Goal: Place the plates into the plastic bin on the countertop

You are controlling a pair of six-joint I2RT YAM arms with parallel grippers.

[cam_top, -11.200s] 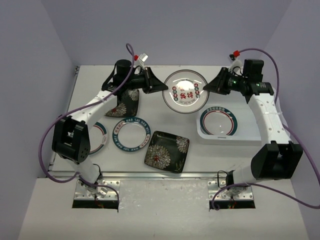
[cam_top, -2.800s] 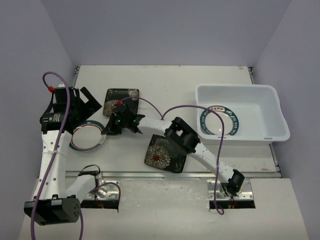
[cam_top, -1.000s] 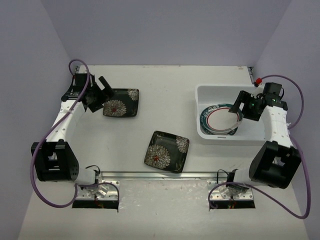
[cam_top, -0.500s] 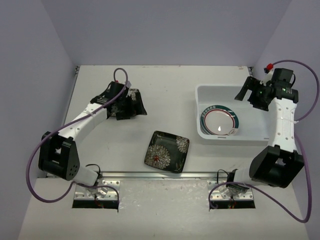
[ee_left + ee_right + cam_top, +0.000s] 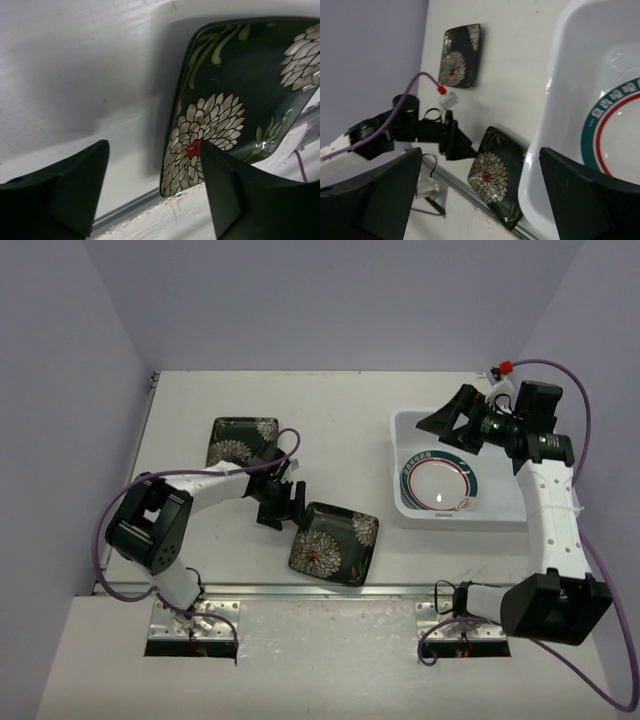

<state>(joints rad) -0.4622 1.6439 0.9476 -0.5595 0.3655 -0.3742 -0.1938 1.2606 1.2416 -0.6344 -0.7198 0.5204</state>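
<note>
Two square black plates with chrysanthemum flowers lie on the countertop (image 5: 330,410). The near one (image 5: 335,542) (image 5: 235,90) (image 5: 495,175) sits by the front rail, the far one (image 5: 240,440) (image 5: 460,55) at the back left. My left gripper (image 5: 283,505) (image 5: 154,150) stands low at the near plate's left edge. Its jaws are apart and straddle that edge, one finger over the plate. Round plates with teal and red rims (image 5: 440,483) (image 5: 615,130) lie in the plastic bin (image 5: 395,465) (image 5: 545,165). My right gripper (image 5: 442,425) (image 5: 480,155) hangs open and empty over the bin's back left corner.
A metal rail (image 5: 320,589) (image 5: 125,210) runs along the countertop's front edge, close to the near plate. Purple-grey walls close the left, back and right sides. The left arm's purple cable (image 5: 285,440) loops over the far plate's corner.
My left gripper has come down from above the far black plate and moved to the near plate's left edge, jaws narrowing. My right gripper has shifted left over the bin's corner.
</note>
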